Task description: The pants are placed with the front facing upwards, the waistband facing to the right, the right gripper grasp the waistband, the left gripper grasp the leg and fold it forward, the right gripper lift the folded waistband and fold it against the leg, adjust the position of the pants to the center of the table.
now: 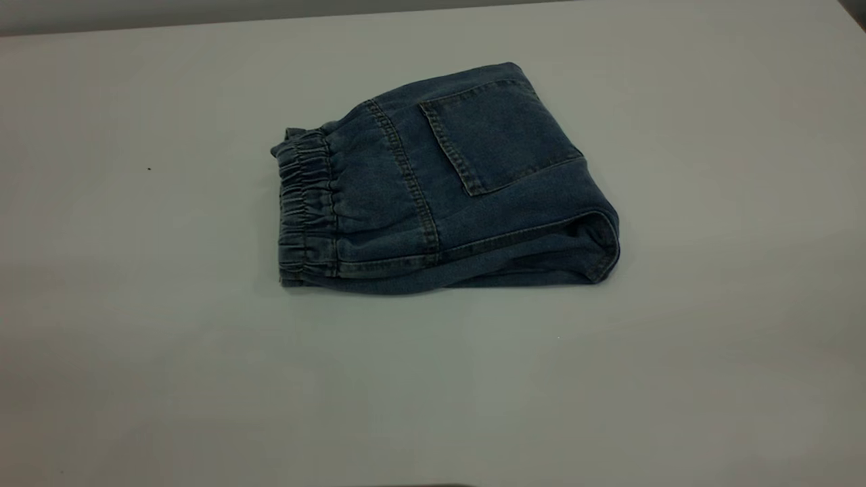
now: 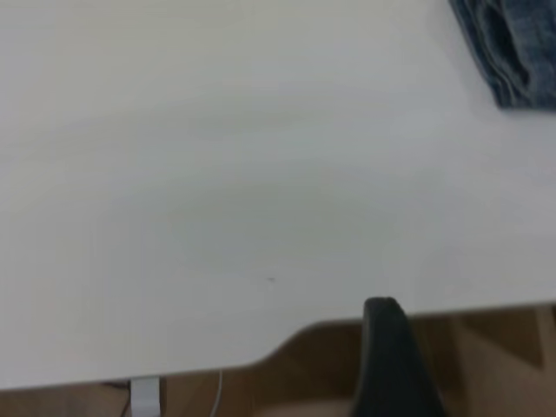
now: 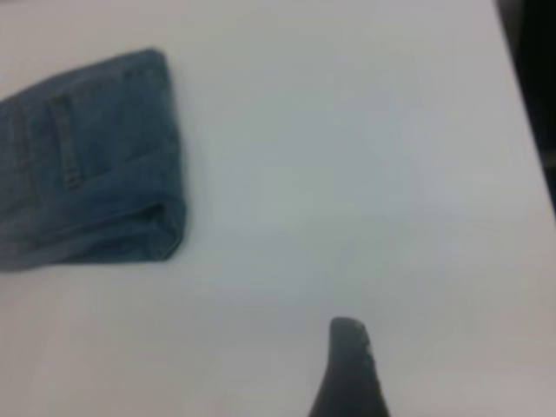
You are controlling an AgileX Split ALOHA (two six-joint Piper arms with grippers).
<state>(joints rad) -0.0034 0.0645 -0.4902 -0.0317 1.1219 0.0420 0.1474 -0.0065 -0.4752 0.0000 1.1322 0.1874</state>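
Folded blue denim pants (image 1: 467,182) lie mid-table; ruched waistband (image 1: 306,206) at left.

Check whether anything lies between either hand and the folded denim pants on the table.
Nothing visible does. The folded blue denim pants lie alone on the plain white table. Only bare tabletop separates them from the left hand, back at the table's edge, and from the right hand.

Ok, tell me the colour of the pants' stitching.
Tan on blue denim pants, clearest along the back pocket in the exterior view.
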